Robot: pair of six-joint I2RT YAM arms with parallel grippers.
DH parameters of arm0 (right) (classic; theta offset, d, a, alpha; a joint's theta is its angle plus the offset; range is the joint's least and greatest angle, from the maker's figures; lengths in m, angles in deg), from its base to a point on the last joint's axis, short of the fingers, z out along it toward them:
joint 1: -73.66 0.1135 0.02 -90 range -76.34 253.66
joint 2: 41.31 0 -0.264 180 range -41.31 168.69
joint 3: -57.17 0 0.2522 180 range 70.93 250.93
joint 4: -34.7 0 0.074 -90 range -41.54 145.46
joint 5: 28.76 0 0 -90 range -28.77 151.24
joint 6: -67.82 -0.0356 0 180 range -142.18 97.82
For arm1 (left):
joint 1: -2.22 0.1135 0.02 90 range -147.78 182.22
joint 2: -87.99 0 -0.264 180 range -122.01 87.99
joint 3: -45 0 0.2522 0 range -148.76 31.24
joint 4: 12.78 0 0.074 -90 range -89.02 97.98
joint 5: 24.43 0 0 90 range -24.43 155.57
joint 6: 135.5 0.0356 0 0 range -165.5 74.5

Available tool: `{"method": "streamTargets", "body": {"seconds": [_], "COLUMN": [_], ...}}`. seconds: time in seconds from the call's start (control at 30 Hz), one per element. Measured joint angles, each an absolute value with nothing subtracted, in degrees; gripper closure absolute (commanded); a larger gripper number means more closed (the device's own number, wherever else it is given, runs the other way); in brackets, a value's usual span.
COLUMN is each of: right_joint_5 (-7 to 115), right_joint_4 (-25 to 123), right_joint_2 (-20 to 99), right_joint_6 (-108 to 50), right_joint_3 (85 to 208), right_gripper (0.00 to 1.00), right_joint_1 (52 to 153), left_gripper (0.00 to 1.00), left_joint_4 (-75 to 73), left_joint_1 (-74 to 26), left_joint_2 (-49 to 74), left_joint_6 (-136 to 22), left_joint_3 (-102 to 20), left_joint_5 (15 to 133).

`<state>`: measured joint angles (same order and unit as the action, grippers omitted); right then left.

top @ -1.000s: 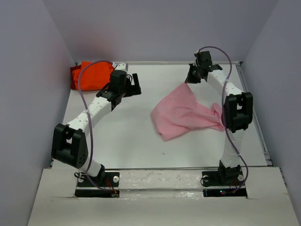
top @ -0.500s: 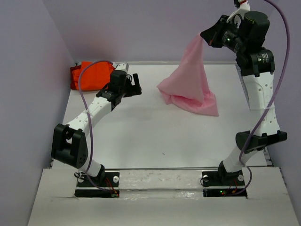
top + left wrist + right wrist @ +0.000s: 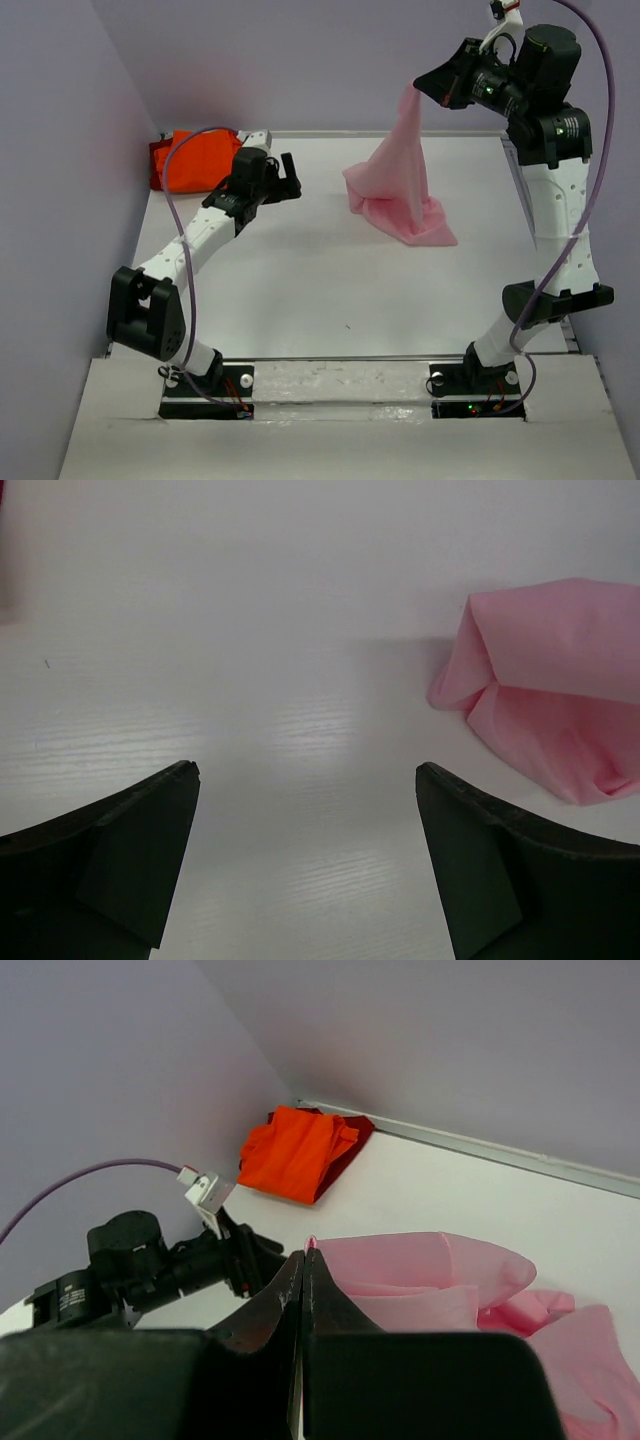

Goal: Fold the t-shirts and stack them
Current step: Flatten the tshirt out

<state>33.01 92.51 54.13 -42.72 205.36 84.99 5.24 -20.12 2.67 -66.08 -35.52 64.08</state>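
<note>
Pink cloth between the closed fingers [image 3: 285,1295] of the right gripper [image 3: 420,88]: clamped on one edge of the light pink t-shirt [image 3: 404,185], high above the far right part of the table [image 3: 300,290]. Raised there within the last second; before that, low over the table with the shirt lying spread and flat on the right side. Since half a second ago almost no more climbing, only a narrower hang of the cloth. Hanging now as a thin cone, with the lower part bunched in a heap and touching the table at the far right.

Further left, the left gripper [image 3: 288,178]: fingers wide apart, nothing between them, low over the far left centre, unmoved during this second, facing the pink heap [image 3: 540,680] but well apart from it. Beyond it, in the far left corner, the orange t-shirts [image 3: 195,160], in a loose pile.

Probably a lift to let the shirt fall open and show a free corner. Folding itself not yet begun; likely next, the shirt laid down on the table and let go by the right gripper, then spreading flat
</note>
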Motion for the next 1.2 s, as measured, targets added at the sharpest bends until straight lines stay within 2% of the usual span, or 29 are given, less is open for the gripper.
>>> {"method": "streamTargets", "body": {"seconds": [0.13,0.3,0.4,0.77,1.03,1.07,1.1,1.13,1.17,1.2], "right_joint_5": [28.4,28.3,30.3,38.1,40.1,40.5,40.9,41.5,42.4,43.6], "right_joint_4": [90.4,85.4,83.3,77.5,70.8,70.3,70.2,70.3,70.3,70.5], "right_joint_2": [49.9,41.1,40.5,54.7,67.8,69.8,71.7,73.1,74.0,74.9], "right_joint_6": [-42.6,-39.9,-38.7,-37.1,-37.5,-37.5,-37.6,-38.0,-38.0,-38.6], "right_joint_3": [200.1,181.2,171.1,154.8,153.4,153.4,153.4,153.4,153.4,153.4], "right_gripper": [1.00,1.00,1.00,1.00,1.00,0.98,0.85,0.63,0.57,0.42], "right_joint_1": [85.9,91.9,96.7,110.7,117.8,118.5,119.1,119.6,120.0,120.3], "left_gripper": [0.01,0.01,0.01,0.01,0.01,0.01,0.01,0.01,0.01,0.01], "left_joint_4": [4.5,2.9,2.3,2.2,3.8,3.9,3.9,4.1,4.1,4.1], "left_joint_1": [-20.1,-20.1,-19.9,-16.6,-15.7,-15.7,-15.7,-15.7,-15.7,-15.7], "left_joint_2": [5.2,10.6,12.1,12.3,10.4,10.1,10.0,9.8,9.7,9.7], "left_joint_6": [-66.2,-66.2,-66.2,-67.1,-67.5,-67.5,-67.5,-67.5,-67.5,-67.5], "left_joint_3": [-34.9,-34.0,-34.0,-34.0,-34.0,-34.0,-34.0,-34.0,-34.0,-34.0], "left_joint_5": [63.6,60.2,58.4,55.0,55.7,55.9,56.1,56.3,56.6,56.8]}}
